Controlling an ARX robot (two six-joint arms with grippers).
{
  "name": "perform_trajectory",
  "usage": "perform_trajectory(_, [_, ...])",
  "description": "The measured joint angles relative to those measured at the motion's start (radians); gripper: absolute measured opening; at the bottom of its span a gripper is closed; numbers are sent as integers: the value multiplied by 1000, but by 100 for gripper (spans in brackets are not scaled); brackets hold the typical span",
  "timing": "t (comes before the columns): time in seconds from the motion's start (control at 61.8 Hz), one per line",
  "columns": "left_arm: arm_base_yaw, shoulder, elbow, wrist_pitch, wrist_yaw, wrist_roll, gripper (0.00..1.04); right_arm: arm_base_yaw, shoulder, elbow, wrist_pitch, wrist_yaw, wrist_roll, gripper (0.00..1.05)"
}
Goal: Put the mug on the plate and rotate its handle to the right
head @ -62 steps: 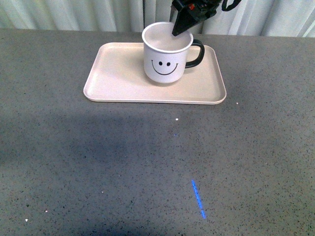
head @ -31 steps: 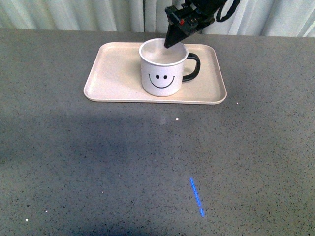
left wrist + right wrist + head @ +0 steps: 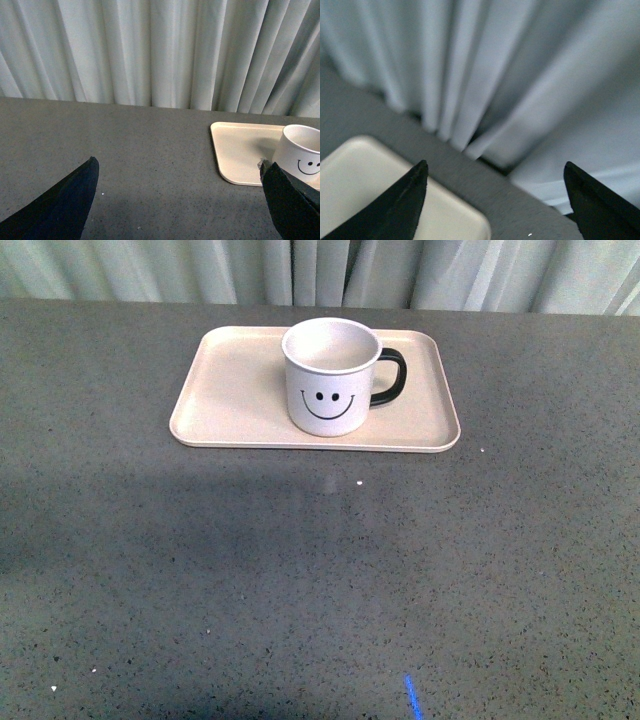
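Note:
The white mug [image 3: 330, 378] with the black smiley face stands upright on the pale pink-beige plate [image 3: 235, 390], right of the plate's middle. Its black handle [image 3: 392, 376] points to the right. No gripper shows in the front view. In the left wrist view the mug [image 3: 301, 155] and the plate [image 3: 240, 150] lie off to one side, and my left gripper [image 3: 182, 200] is open over bare table. The right wrist view is blurred: my right gripper [image 3: 495, 200] is open, with a corner of the plate [image 3: 365, 190] below it and the curtain behind. The mug is not in that view.
A grey speckled table [image 3: 320, 570] carries the plate. A pale pleated curtain [image 3: 320, 270] hangs along the table's far edge. A short blue light streak [image 3: 411, 695] lies near the table's front edge.
The right gripper was over the mug's rim in both earlier frames and has now left the front view. The mug was lowered onto the plate, then stayed put.

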Motion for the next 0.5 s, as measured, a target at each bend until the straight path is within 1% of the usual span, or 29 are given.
perform_trajectory(0.016, [0,0,0,0,0,0,95,-1,-14,-36,45,10,18,65])
perform_trajectory(0.032, [0,0,0,0,0,0,95,-5,-41,-109,130,21,46,61])
perform_trajectory(0.049, [0,0,0,0,0,0,95,-7,-53,-144,168,22,64,59])
perform_trajectory(0.081, [0,0,0,0,-1,0,95,-15,-103,-275,298,23,97,52])
perform_trajectory(0.13, [0,0,0,0,0,0,95,-21,-148,-392,400,22,123,45])
perform_trajectory(0.162, [0,0,0,0,0,0,95,-27,-188,-491,469,18,142,38])
perform_trajectory(0.243, [0,0,0,0,0,0,95,-41,-261,-657,551,10,162,24])
perform_trajectory(0.259, [0,0,0,0,0,0,95,-43,-270,-674,558,8,164,22])
perform_trajectory(0.291, [0,0,0,0,0,0,95,-50,-301,-742,581,5,169,15])
perform_trajectory(0.308, [0,0,0,0,0,0,95,-52,-309,-756,586,3,170,14])
perform_trajectory(0.372, [0,0,0,0,0,0,95,-58,-360,-851,618,-9,173,1])
perform_trajectory(0.502, [0,0,0,0,0,0,95,-68,-456,-994,664,-27,177,2])
